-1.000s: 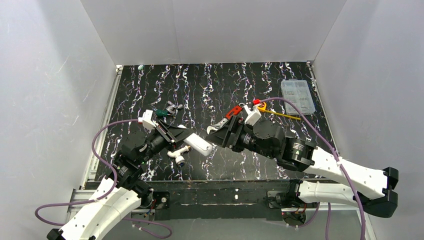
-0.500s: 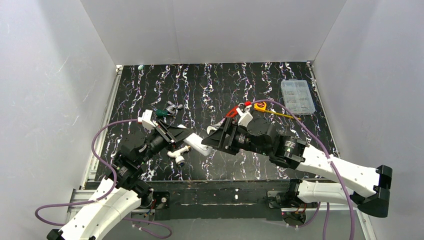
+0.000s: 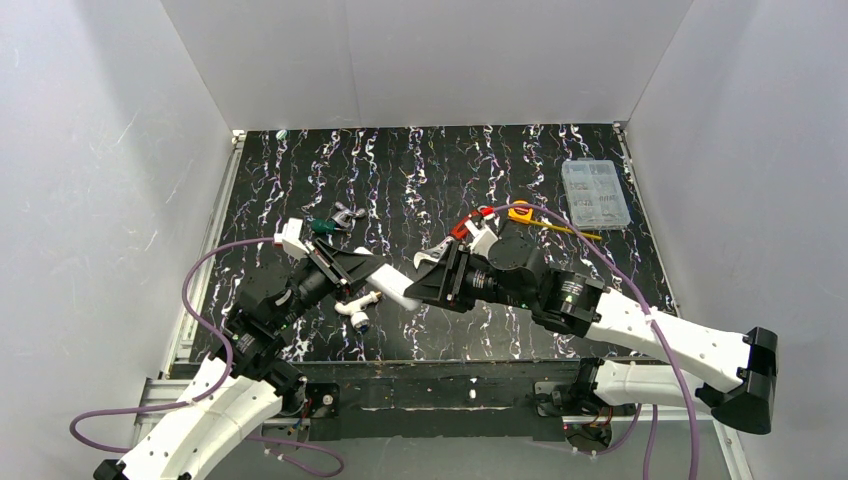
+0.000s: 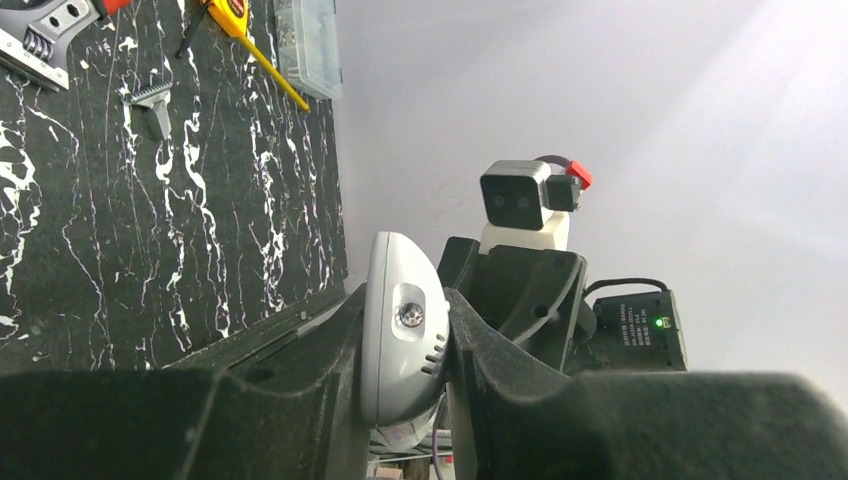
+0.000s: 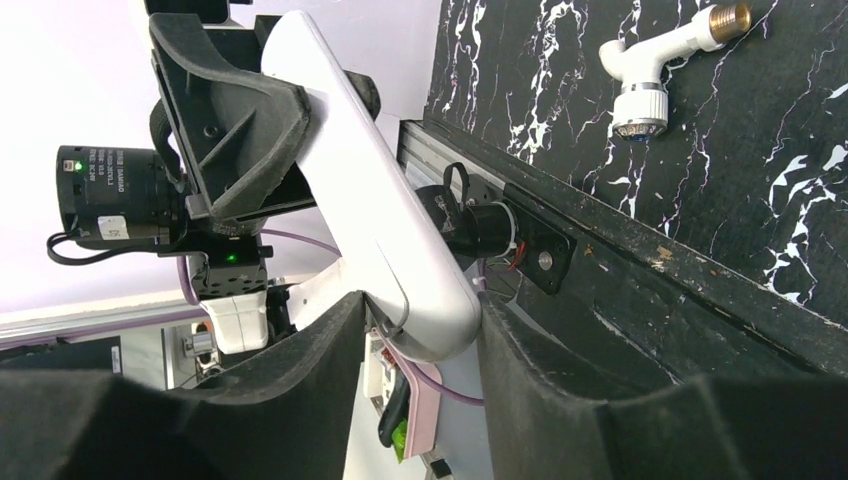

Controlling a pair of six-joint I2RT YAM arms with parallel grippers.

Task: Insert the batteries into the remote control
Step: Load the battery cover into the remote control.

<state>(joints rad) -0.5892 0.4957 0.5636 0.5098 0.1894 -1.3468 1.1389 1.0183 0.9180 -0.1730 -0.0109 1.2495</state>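
Progress: none visible — slim white rectangular remote control (image 3: 397,288) clamped aloft by both left gripper (image 4: 405,332) and right gripper (image 5: 420,322), batteries unseen.

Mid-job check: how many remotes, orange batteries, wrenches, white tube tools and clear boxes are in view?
remote control: 1
orange batteries: 0 in view
red-handled wrench: 1
white tube tool: 1
clear box: 1
Total: 4

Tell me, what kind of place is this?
Probably a robot testing booth: white walls surround a black marbled table, a left arm and right arm are bolted at its edge, both holding a remote.
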